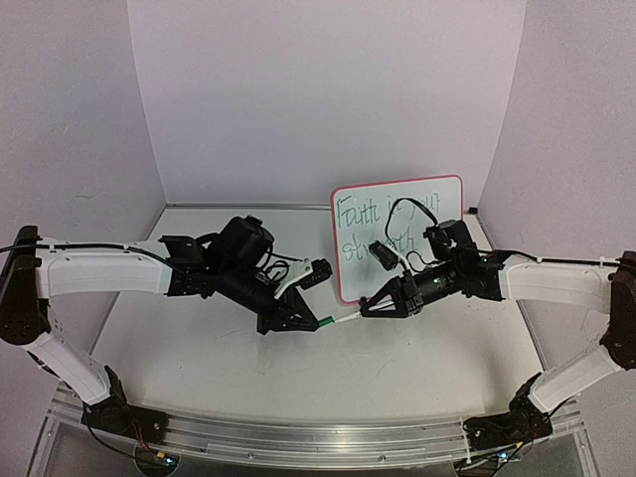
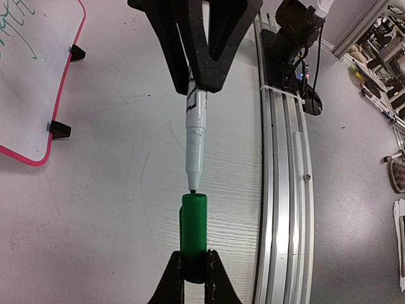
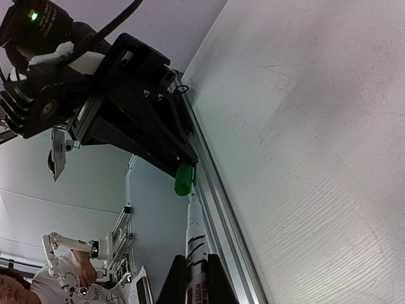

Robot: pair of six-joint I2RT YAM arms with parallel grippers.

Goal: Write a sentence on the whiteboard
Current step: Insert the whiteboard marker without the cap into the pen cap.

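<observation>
The whiteboard (image 1: 397,237) stands upright at the back right, red-pink rim, with the sentence (image 1: 373,227) in thin green lettering in two lines, partly hidden by my right arm. Its corner and black feet show in the left wrist view (image 2: 31,76). My left gripper (image 1: 310,323) is shut on the green marker cap (image 2: 193,231). My right gripper (image 1: 373,309) is shut on the white marker body (image 2: 195,126). The marker tip sits at the mouth of the cap (image 3: 184,179), above the table in front of the board. The marker body (image 3: 196,253) also shows between my right fingers.
An aluminium rail (image 1: 318,437) runs along the table's near edge, also in the left wrist view (image 2: 281,177). The white table (image 1: 219,368) is walled by pale panels at the back and sides.
</observation>
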